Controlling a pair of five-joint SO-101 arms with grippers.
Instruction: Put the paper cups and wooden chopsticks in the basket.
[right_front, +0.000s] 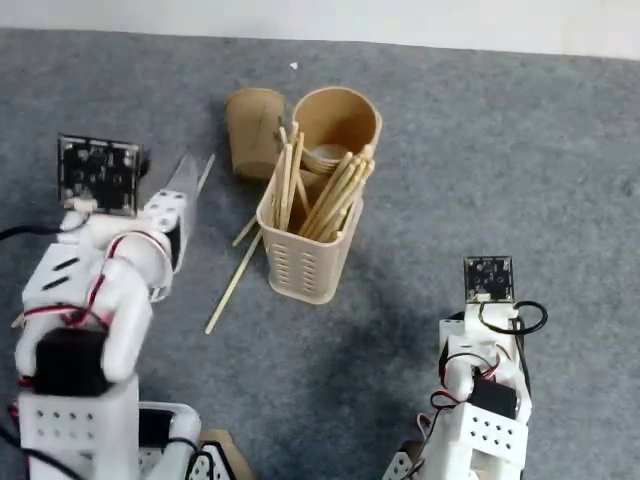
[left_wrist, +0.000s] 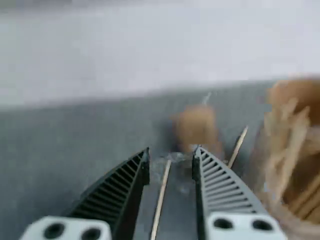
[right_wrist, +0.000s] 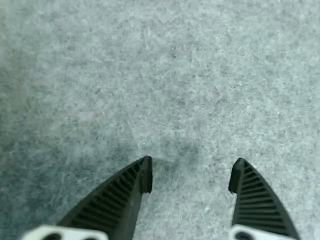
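A beige slotted basket (right_front: 302, 255) stands mid-table, holding several wooden chopsticks (right_front: 330, 195) and one brown paper cup (right_front: 338, 122). A second paper cup (right_front: 252, 130) sits on the mat, touching the basket's far left side. Several loose chopsticks (right_front: 232, 285) lie on the mat left of the basket. My left gripper (left_wrist: 170, 162) is open left of the basket and points toward the blurred second cup (left_wrist: 197, 127). A chopstick (left_wrist: 160, 200) runs lengthwise in the gap between its fingers; I cannot tell whether it touches them. My right gripper (right_wrist: 190, 175) is open over bare mat.
The grey felt mat (right_front: 500, 150) covers the table, with a pale wall strip along the far edge. The left arm's body (right_front: 90, 300) fills the near left and the right arm's body (right_front: 482, 390) the near right. Open mat lies right of the basket.
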